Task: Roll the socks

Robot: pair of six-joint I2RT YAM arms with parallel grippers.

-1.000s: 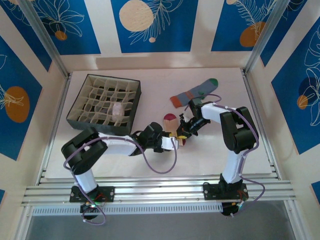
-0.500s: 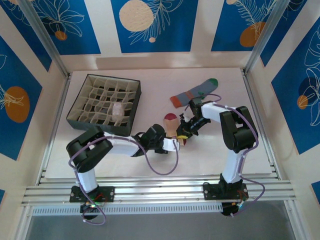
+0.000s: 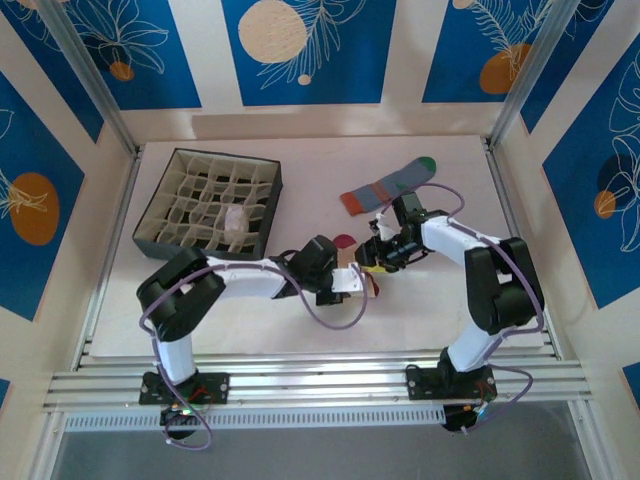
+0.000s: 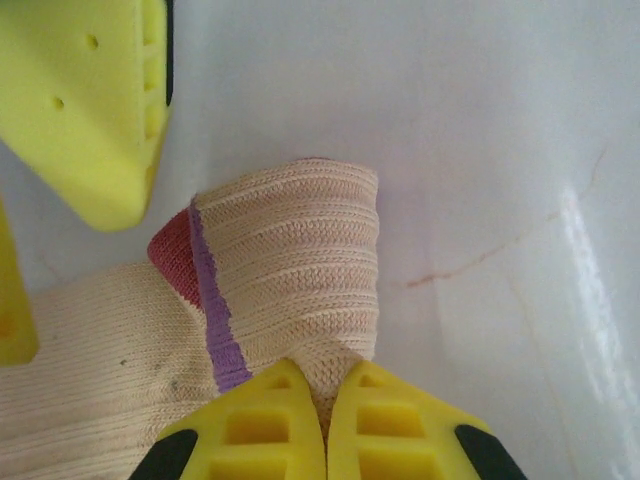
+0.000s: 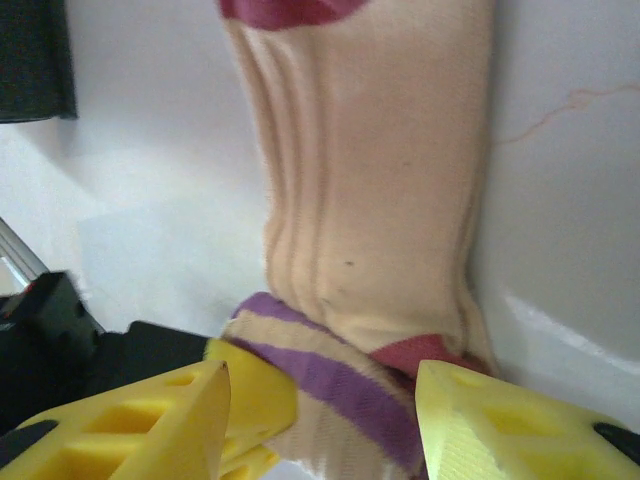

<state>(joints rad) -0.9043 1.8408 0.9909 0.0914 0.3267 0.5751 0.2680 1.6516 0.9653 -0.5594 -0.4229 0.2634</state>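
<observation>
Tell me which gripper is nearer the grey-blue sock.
Right. The right gripper sits in front of the grey-blue sock; the left gripper is farther forward, clamped on the peach sock.

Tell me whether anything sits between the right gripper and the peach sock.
The left gripper's fingertips do. The right gripper has its jaws open on either side of the folded end of the peach sock, with the left gripper's fingertips also between them. The left gripper is shut on that same fold, close beside.

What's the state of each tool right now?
Left tool: closed, pinching the rolled fold of the peach sock.
Right tool: open, jaws apart on either side of the same sock's rolled end.
</observation>
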